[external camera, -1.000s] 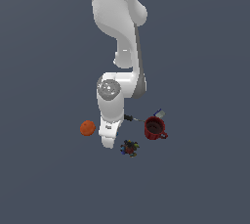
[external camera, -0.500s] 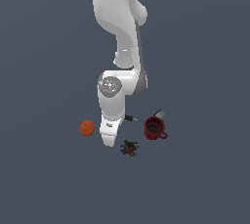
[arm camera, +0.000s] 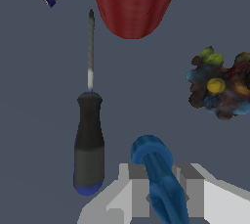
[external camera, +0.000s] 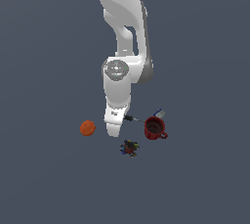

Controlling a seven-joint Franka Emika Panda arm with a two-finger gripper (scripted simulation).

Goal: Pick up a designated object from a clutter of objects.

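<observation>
In the exterior view a plain, dark grey-blue surface (external camera: 44, 179) fills the whole frame; no walls, edges or furniture show. The white arm (external camera: 122, 47) reaches down from the top and its lower end hides the jaws, so their state cannot be told here. An orange ball (external camera: 87, 128) lies off to the exterior view's left of the arm. A red mug (external camera: 155, 128) stands to the exterior view's right, with a small white-and-blue box (external camera: 159, 114) just behind it. A dark multicoloured lump (external camera: 129, 147) sits in front, between the arm and the mug. No writing or labels can be read.

In the wrist view the same flat grey-blue surface lies under everything. The bright-blue piece (arm camera: 158, 179) sits between the two pale grey fingers (arm camera: 139, 193), which stand close on either side of it; the jaws look closed to its width, though actual contact cannot be confirmed. A black-handled screwdriver (arm camera: 89, 135) lies just beside it, its shaft pointing towards the mug. The lump lies apart on the other side. The box's face shows no readable print.
</observation>
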